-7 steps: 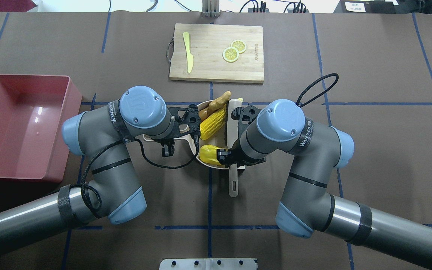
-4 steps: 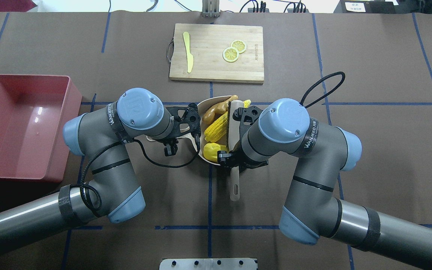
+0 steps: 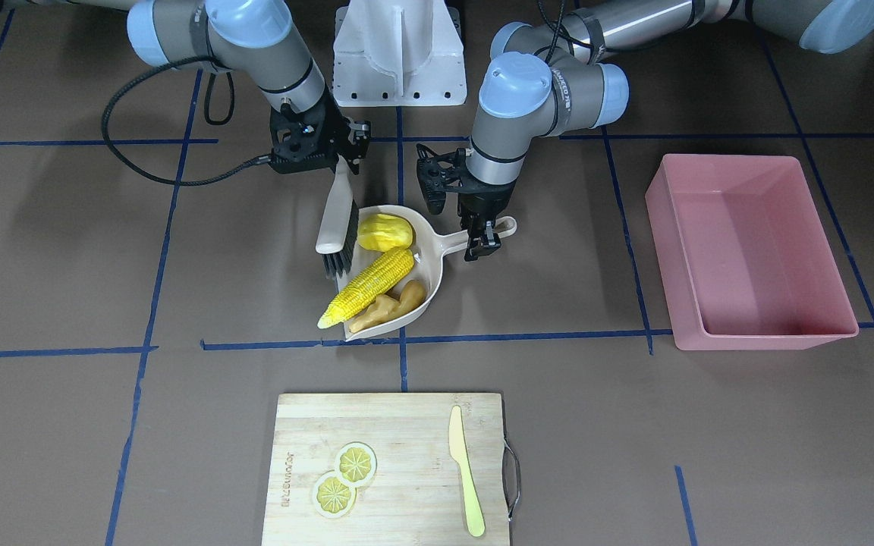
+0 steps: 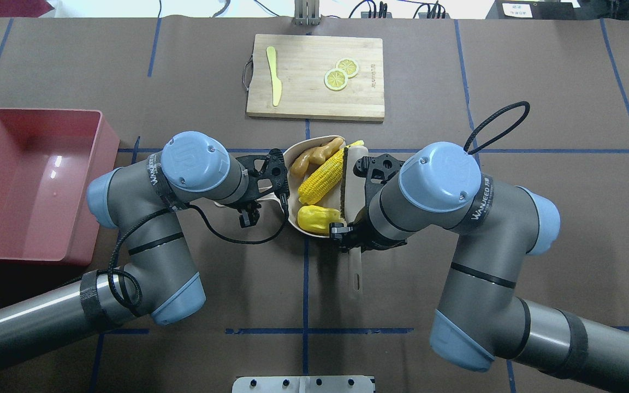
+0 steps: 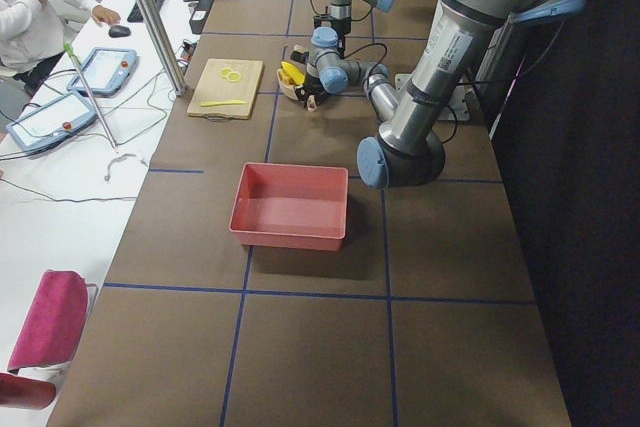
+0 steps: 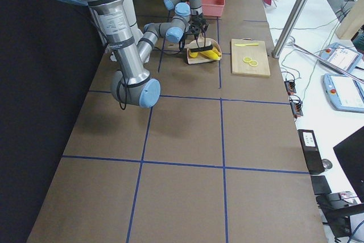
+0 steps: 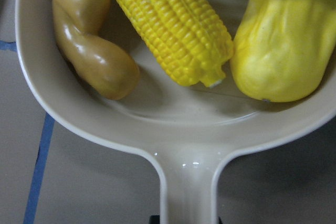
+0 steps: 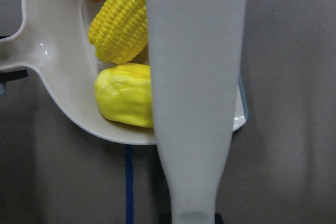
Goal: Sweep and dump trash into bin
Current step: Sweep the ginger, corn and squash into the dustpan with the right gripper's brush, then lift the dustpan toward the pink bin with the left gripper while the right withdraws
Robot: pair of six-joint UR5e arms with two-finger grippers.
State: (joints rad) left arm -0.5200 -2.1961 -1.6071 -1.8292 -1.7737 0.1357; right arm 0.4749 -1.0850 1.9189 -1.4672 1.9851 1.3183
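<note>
The beige dustpan (image 4: 291, 164) lies at the table's middle and holds the trash: the corn cob (image 4: 322, 176), the yellow potato lump (image 4: 319, 217) and the tan ginger root (image 4: 314, 154). The corn's tip (image 3: 327, 320) sticks out past the pan's open mouth. My left gripper (image 3: 482, 236) is shut on the dustpan handle (image 7: 189, 182). My right gripper (image 4: 347, 238) is shut on the beige brush (image 3: 336, 220), whose bristles stand at the pan's open side, beside the potato lump (image 8: 126, 95). The empty pink bin (image 4: 30, 185) stands far to my left.
A wooden cutting board (image 4: 314, 101) lies beyond the dustpan, with a pale yellow knife (image 4: 274, 76) and two lemon slices (image 4: 340, 73) on it. Blue tape lines cross the brown table. The robot's white base (image 3: 399, 53) stands behind the arms.
My right arm has shifted to the right, taking the brush slightly off the pan. The dustpan has stayed nearly in place, and the trash is still in it.
</note>
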